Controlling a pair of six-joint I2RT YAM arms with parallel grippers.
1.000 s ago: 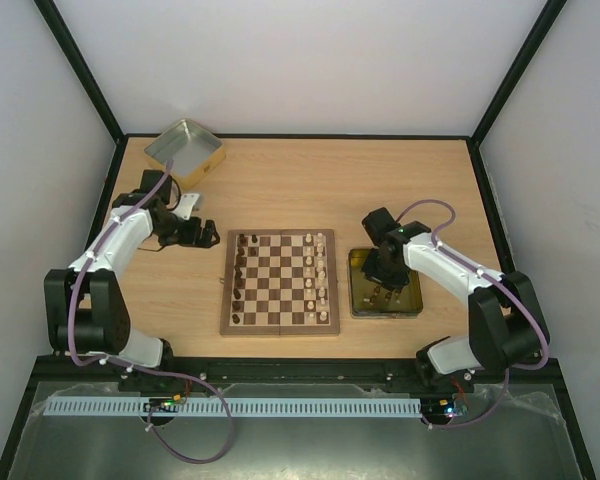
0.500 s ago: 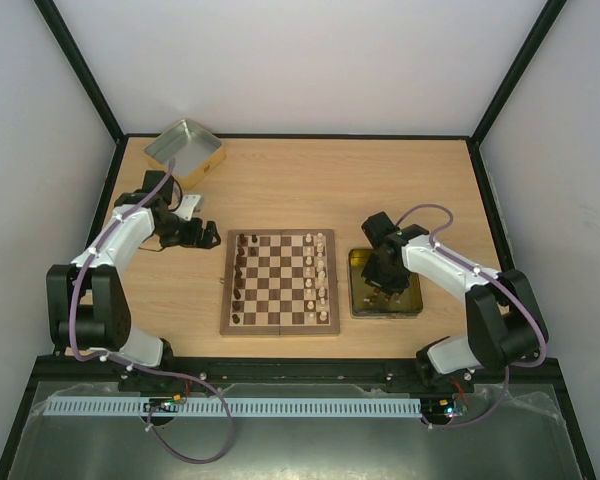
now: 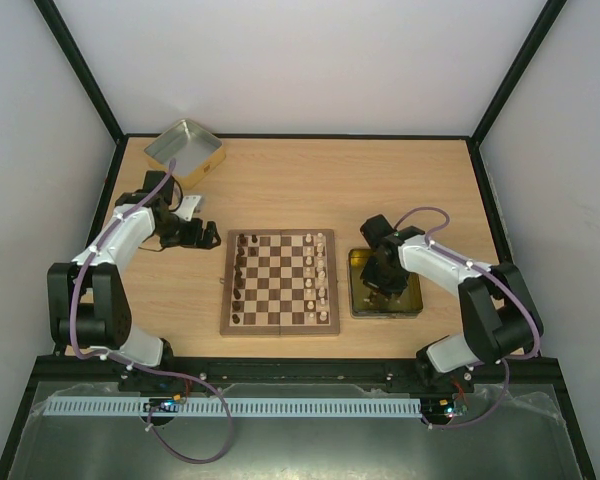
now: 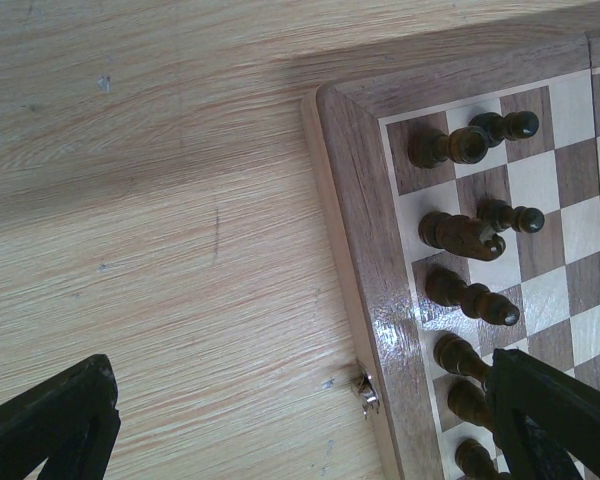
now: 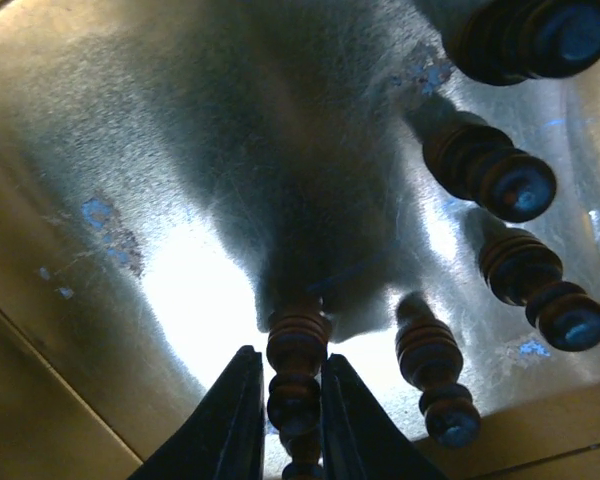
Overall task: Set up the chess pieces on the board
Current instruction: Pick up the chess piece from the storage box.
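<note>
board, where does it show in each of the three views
Top external: the board sits at picture centre.
Left wrist: one rim corner, across the right half.
Right wrist: not in it; only a tin from inside.
Shared landmark: the dark chess pieces lined along its left edge.

The right claw pinches a dark chess piece — four others rest in the tin.
</note>
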